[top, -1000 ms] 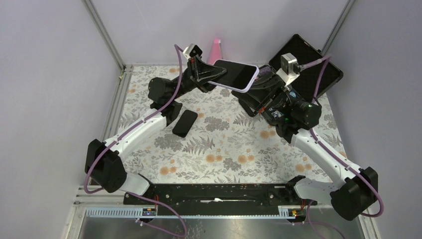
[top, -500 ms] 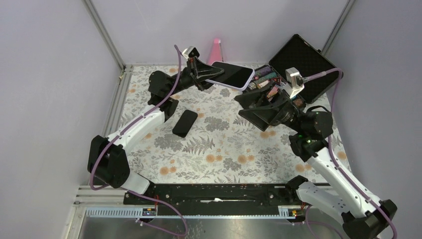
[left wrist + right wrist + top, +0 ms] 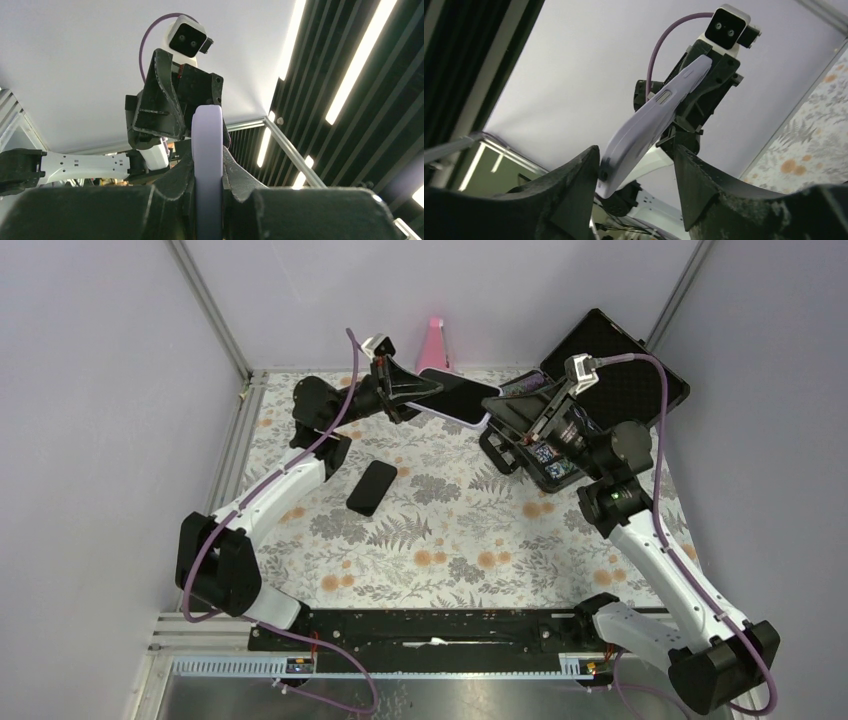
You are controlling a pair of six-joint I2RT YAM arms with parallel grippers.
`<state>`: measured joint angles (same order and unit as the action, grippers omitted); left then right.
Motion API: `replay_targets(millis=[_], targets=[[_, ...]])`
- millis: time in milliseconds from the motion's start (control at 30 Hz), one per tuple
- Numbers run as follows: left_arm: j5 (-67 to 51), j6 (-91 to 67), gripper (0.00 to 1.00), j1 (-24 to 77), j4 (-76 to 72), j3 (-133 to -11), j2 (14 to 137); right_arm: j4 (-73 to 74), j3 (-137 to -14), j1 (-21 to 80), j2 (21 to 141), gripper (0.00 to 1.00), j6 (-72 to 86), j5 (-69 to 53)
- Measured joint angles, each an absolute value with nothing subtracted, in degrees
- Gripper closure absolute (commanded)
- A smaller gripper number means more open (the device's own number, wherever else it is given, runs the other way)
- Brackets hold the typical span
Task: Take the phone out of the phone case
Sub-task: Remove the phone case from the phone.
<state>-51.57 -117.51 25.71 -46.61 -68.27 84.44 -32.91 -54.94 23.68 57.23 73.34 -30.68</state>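
The phone in its lavender phone case (image 3: 458,397) is held in the air over the back of the table, dark screen up. My left gripper (image 3: 415,392) is shut on its left end; in the left wrist view the case's edge (image 3: 207,135) runs up between the pinched fingers of the left gripper (image 3: 207,170). My right gripper (image 3: 497,415) sits at the phone's right end, open. In the right wrist view the case's lower corner (image 3: 624,155) lies against the left finger (image 3: 579,175) of the right gripper (image 3: 636,152), well apart from the right finger.
A bare black phone (image 3: 372,487) lies flat on the floral mat, left of centre. An open black case (image 3: 620,370) with small colourful items stands at the back right, behind the right arm. A pink object (image 3: 434,340) leans on the back wall.
The right gripper drew back from the phone's end, then came to the phone's right end again. The left gripper shifted the phone slightly left.
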Motion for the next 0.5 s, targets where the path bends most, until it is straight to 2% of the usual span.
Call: replay_targets(millis=[233, 367, 500], targets=[[-52.21, -117.51, 1.0, 24.93, -46.68, -68.1, 84.47, -34.68, -55.09, 22.83, 58.24, 0.55, 81.82, -27.68], [-52.45, -117.69, 1.0, 24.67, -47.77, -68.01, 84.47, -36.47, -54.7, 22.44, 58.43, 0.69, 85.38, -26.2], [-52.36, -117.23, 1.0, 23.94, -48.66, -67.96, 84.47, -38.26, -54.5, 22.39, 59.88, 0.71, 88.4, -26.46]])
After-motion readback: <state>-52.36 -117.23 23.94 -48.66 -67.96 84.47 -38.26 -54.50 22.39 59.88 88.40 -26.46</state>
